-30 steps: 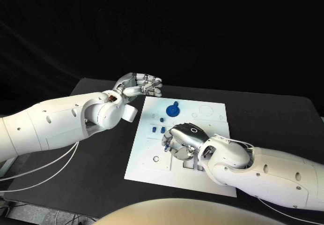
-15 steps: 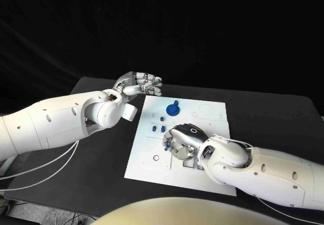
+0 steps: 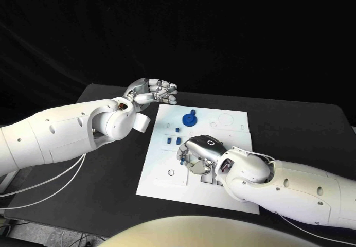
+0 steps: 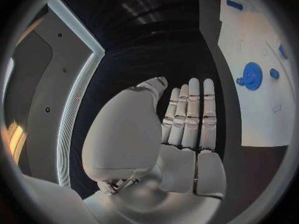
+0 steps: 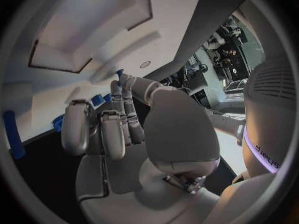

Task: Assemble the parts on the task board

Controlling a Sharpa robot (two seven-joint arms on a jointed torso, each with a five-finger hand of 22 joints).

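Palm-down, right hand (image 3: pixel 199 150) hovers over task board (image 3: pixel 167 180).

Two thick, glossy white robot arms with rounded, bulbous shells, dotted with small dark screw holes. The left arm (image 3: pixel 67 131) trails thin white cables beneath it and shows a patch of exposed copper-coloured parts at the wrist. The right arm (image 3: pixel 297 188) has a thin cable looping near its wrist. Each ends in a silver metallic hand: left hand (image 3: pixel 154 91), right hand (image 3: pixel 200 149), with segmented fingers (image 4: pixel 190 114) and a smooth domed back
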